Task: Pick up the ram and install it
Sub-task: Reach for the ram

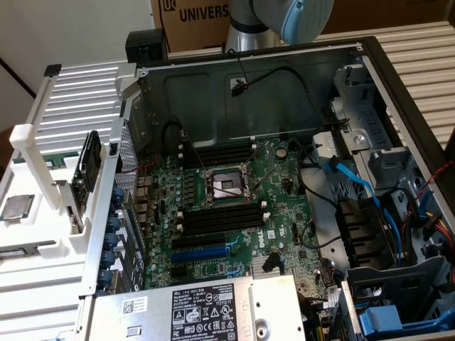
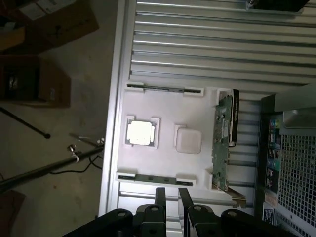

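**RAM not picked yet, nothing installed**

Gripper (image 2: 172,200) hovers above the white fixture tray (image 2: 163,108). Its fingers are empty, with only a narrow gap between them. The ram (image 2: 155,177) sits on edge in the tray's clip holder, the one nearest the gripper. A second similar stick (image 2: 163,89) is in the far holder. The tray also holds a CPU (image 2: 140,132), a white square block (image 2: 188,140) and an upright expansion card (image 2: 223,143). The motherboard memory slots (image 1: 213,217) look empty. So both the pick and the install are still to do.

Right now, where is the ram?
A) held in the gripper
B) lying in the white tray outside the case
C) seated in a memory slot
B: the ram lies in the white tray; the gripper holds nothing, and the memory slots are bare.
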Robot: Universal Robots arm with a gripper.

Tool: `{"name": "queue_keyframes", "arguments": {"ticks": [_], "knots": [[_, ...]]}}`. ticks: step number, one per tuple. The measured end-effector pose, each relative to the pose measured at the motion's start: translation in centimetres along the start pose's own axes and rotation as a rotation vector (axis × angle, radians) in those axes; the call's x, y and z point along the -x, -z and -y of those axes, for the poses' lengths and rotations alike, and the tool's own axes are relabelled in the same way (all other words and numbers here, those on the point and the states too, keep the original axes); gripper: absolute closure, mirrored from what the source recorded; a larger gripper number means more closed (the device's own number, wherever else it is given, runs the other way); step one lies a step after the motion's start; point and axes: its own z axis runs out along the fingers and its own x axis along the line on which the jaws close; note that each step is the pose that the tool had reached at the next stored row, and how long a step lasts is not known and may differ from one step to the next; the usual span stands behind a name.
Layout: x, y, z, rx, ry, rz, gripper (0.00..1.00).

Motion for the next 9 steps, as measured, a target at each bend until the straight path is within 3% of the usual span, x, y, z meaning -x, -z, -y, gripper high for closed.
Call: {"name": "queue_keyframes", "arguments": {"ticks": [9], "knots": [[-0.05, 0.00, 0.00, -0.0004, 0.006, 0.0036, 0.75]]}}
